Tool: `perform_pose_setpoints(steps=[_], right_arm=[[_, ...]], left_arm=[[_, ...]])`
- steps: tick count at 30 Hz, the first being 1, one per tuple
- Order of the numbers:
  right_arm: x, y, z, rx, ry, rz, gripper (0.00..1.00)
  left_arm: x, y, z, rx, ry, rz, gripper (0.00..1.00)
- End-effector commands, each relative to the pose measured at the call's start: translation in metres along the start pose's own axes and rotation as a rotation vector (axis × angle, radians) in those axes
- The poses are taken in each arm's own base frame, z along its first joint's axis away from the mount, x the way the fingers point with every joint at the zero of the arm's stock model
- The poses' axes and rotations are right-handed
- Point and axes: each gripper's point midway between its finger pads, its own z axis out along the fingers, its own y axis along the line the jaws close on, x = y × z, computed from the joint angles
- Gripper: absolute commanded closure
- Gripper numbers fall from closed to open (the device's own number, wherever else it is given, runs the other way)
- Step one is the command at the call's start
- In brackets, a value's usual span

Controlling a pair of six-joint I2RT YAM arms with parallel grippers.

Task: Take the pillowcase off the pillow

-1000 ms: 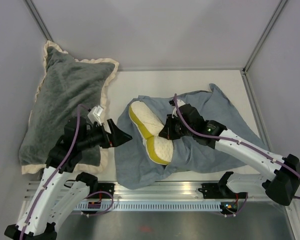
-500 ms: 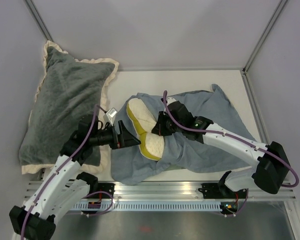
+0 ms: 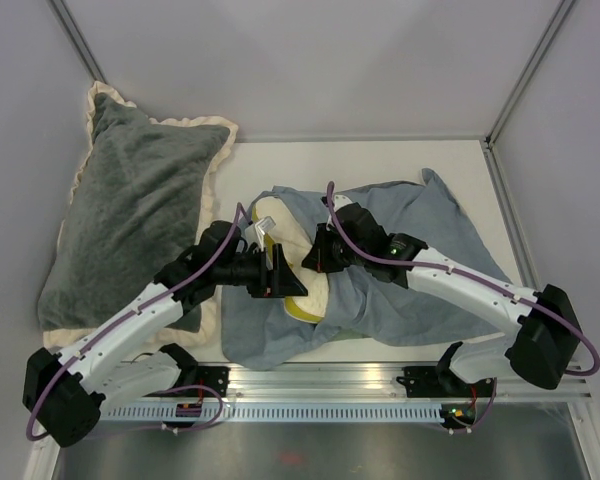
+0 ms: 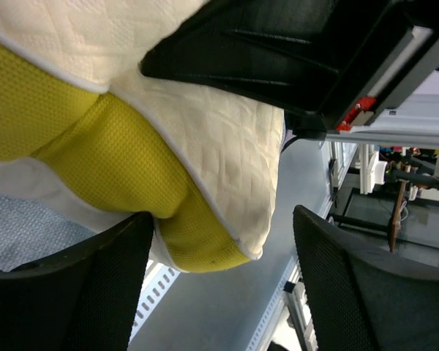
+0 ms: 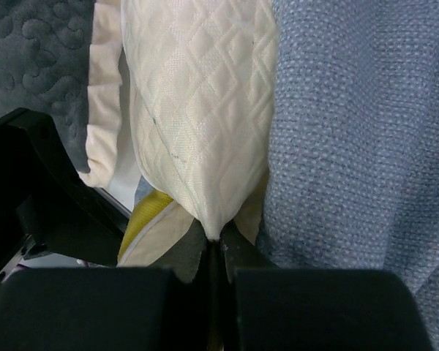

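The pillow [image 3: 298, 262] is in the middle of the table [image 3: 280, 165], half out of the pillowcase [image 3: 430, 225]. The pillowcase lies rumpled to the right of it and partly under it. From overhead, the bare part of the pillow runs diagonally from far-left down toward the near edge, with a bend in the middle. Its free end points left, toward the big grey pillow [image 3: 130, 200] by the left wall. The rest is buried in the blue cloth, so I can't tell where the other end goes.

The right claw [image 3: 320, 256] is closed and pinching a fold of the pillow. Its own wrist cam shows this best: the two tips meet with the quilted cream cloth drawn to a point between them, and the pillowcase is pressed up just beside it. From overhead you only see the claw nosed against the pillow.

The left claw [image 3: 286, 282] is wide open. Its wrist cam shows what the top view hides: the pillow's corner with the yellow-green band [image 4: 124, 153] sits between the two fingers [image 4: 66, 285]. The corner is right up against one finger and clear of the other, so nothing is gripped.
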Motion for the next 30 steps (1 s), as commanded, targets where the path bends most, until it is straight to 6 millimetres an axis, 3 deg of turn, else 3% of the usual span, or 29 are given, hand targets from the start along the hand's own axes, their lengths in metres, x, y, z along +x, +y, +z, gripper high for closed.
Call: perform_pose_setpoints(steps=[1, 3, 6, 9, 10, 11, 13, 14, 15, 16, 18, 19, 22, 25, 26, 30], right_arm=[[-0.039, 0.055, -0.030, -0.184, -0.129, 0.006, 1.00], [-0.039, 0.055, -0.033, -0.186, -0.131, 0.004, 1.00], [-0.040, 0.059, -0.038, -0.204, -0.132, 0.009, 1.00], [-0.039, 0.067, -0.040, -0.241, -0.123, 0.021, 1.00], [-0.038, 0.067, -0.040, -0.245, -0.120, 0.022, 1.00], [-0.037, 0.068, -0.039, -0.248, -0.117, 0.019, 1.00], [-0.033, 0.064, -0.035, -0.233, -0.097, 0.003, 0.99], [-0.031, 0.062, -0.034, -0.224, -0.087, -0.002, 0.90], [-0.025, 0.057, -0.032, -0.202, -0.065, -0.019, 0.72], [-0.021, 0.052, -0.031, -0.182, -0.051, -0.024, 0.43], [-0.006, 0.032, -0.031, -0.099, 0.006, -0.048, 0.27], [-0.004, 0.021, -0.032, -0.052, 0.005, -0.059, 0.02], [0.008, 0.000, -0.049, 0.012, 0.005, -0.099, 0.02], [0.007, -0.006, -0.070, 0.021, -0.038, -0.117, 0.02], [0.003, -0.017, -0.075, 0.083, -0.062, -0.121, 0.02], [0.006, -0.039, -0.067, 0.188, -0.045, -0.143, 0.03]], left_arm=[[-0.021, -0.018, 0.006, 0.036, -0.054, 0.036, 0.25], [-0.019, -0.011, 0.008, 0.012, -0.043, 0.036, 0.26], [-0.010, 0.004, 0.009, -0.049, -0.032, 0.033, 0.11], [-0.006, 0.008, 0.010, -0.044, -0.021, 0.036, 0.11], [-0.005, 0.008, 0.012, -0.040, -0.015, 0.035, 0.18], [-0.006, 0.008, 0.013, -0.035, -0.016, 0.038, 0.45], [-0.008, 0.007, 0.016, -0.020, -0.015, 0.043, 0.74], [-0.009, 0.006, 0.016, -0.027, -0.017, 0.043, 0.97], [-0.011, 0.009, 0.016, -0.044, -0.025, 0.044, 0.98], [-0.012, 0.010, 0.015, -0.052, -0.032, 0.046, 0.98], [-0.017, 0.014, 0.009, -0.100, -0.066, 0.052, 0.98], [-0.020, 0.014, 0.007, -0.116, -0.076, 0.055, 0.98], [-0.026, 0.016, -0.001, -0.164, -0.110, 0.078, 0.98], [-0.027, 0.017, -0.004, -0.174, -0.117, 0.079, 0.98], [-0.025, 0.015, -0.005, -0.164, -0.114, 0.078, 0.98], [-0.025, 0.010, -0.011, -0.148, -0.139, 0.079, 0.98]])
